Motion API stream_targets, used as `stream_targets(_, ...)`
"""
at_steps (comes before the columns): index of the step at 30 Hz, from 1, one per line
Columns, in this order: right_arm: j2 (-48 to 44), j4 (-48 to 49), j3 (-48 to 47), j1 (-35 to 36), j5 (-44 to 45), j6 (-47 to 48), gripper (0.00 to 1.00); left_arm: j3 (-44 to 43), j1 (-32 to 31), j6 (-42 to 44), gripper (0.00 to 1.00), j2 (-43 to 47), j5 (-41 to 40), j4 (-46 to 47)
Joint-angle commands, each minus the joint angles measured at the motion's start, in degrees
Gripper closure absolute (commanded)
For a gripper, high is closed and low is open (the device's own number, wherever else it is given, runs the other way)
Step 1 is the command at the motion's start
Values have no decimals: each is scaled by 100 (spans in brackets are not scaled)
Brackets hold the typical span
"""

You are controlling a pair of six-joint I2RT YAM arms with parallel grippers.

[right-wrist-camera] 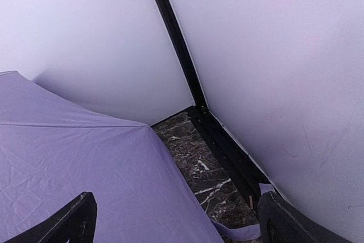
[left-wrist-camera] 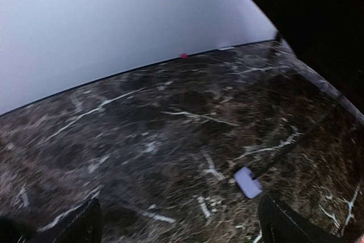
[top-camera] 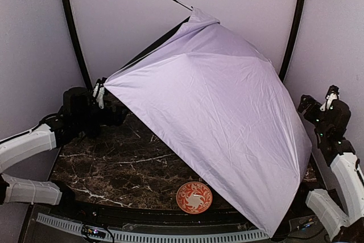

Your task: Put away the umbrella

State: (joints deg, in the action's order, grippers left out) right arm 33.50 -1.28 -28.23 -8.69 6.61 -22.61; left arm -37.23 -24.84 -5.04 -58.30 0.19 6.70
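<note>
The umbrella (top-camera: 222,112) stands open on the dark marble table (top-camera: 114,163), and its pale lavender canopy covers the middle and right. A black rib tip pokes up at the back. In the left wrist view its small lavender knob handle (left-wrist-camera: 248,182) lies on the marble under the canopy, with the thin black shaft (left-wrist-camera: 307,132) running up to the right. My left gripper (top-camera: 102,98) is at the canopy's left corner; it is open (left-wrist-camera: 179,233) and empty, still well short of the handle. My right gripper (top-camera: 307,105) hangs open (right-wrist-camera: 179,226) by the canopy's (right-wrist-camera: 85,163) right edge, with a lavender fabric strap (right-wrist-camera: 242,233) at its right finger.
A red-patterned bowl (top-camera: 194,197) sits at the table's front edge, touching the canopy's lower rim. White booth walls with black corner posts (top-camera: 74,32) close in the table on three sides. A strip of marble (right-wrist-camera: 199,163) shows between canopy and right wall.
</note>
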Motion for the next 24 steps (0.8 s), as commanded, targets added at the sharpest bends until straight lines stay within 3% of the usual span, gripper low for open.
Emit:
stream_targets(1, -68, 581, 66, -18, -681, 184, 0, -670, -402, 964, 3, -1147, 2425, 848)
stream_targets(6, 162, 690, -160, -15, -946, 277, 0, -1836, -1175, 2475, 8, -2902, 2915, 800)
stream_targets(11, 516, 518, -579, -13, -1397, 332, 0, -2770, -1359, 2897, 5, -4278, 3474, 1147)
stream_targets(14, 608, 369, -751, -14, -1645, 343, 0, -3540, -1413, 3026, 7, -5039, 3451, 712)
stream_targets(18, 567, 184, -888, -4, -1596, 358, 0, -3907, -1445, 3014, 20, -5601, 3450, 734)
stream_targets(20, 505, 77, -954, -9, -1562, 358, 0, -3853, -1453, 2975, 32, -5702, 3487, 1011)
stream_targets(24, 352, -30, -1019, -10, -1600, 351, 0, -3959, -1494, 2981, 38, -6027, 3581, 1123)
